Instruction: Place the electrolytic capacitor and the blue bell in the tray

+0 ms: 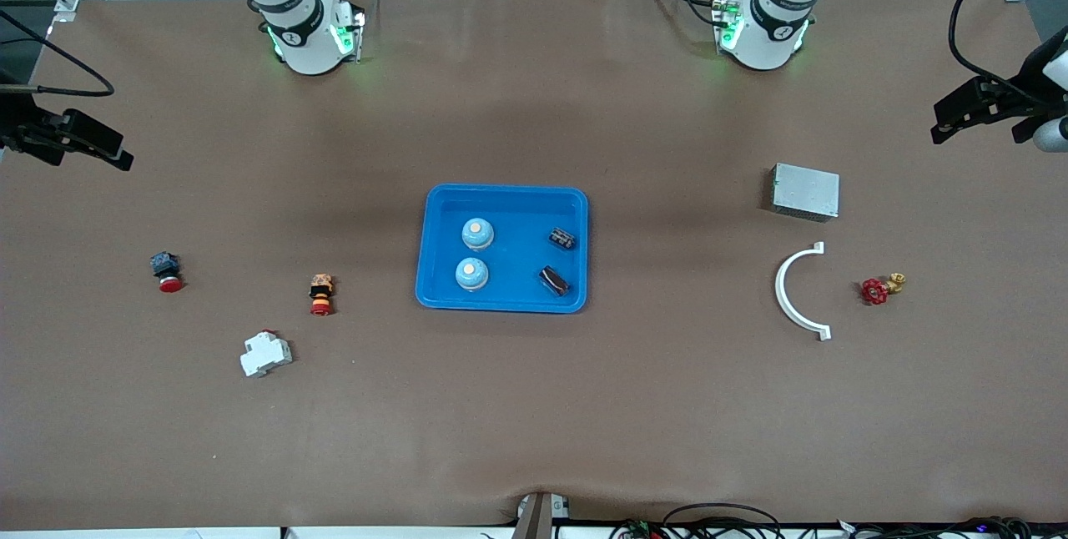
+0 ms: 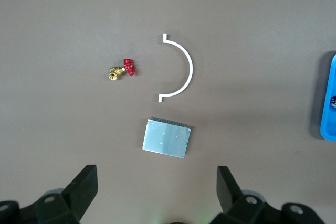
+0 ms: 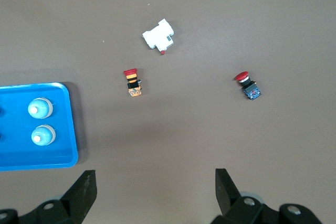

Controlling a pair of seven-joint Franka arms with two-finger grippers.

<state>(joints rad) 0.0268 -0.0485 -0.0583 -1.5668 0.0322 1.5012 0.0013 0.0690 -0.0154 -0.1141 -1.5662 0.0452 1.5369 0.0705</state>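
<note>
Since both blue bells (image 1: pixel 477 233) and both electrolytic capacitors (image 1: pixel 561 237) already lie in the tray (image 1: pixel 503 302) at mid-tabletop, I judge the placing done. My left claw (image 2: pixel 156 195) hangs wide open and empty over the grey box (image 2: pixel 166 139); my right claw (image 3: pixel 156 195) likewise, beside the tray. Next, I'd simply wait.

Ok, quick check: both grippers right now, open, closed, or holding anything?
Left gripper: open, holding nothing, over bare table by the grey metal box.
Right gripper: open, holding nothing, over bare table beside the tray.
</note>
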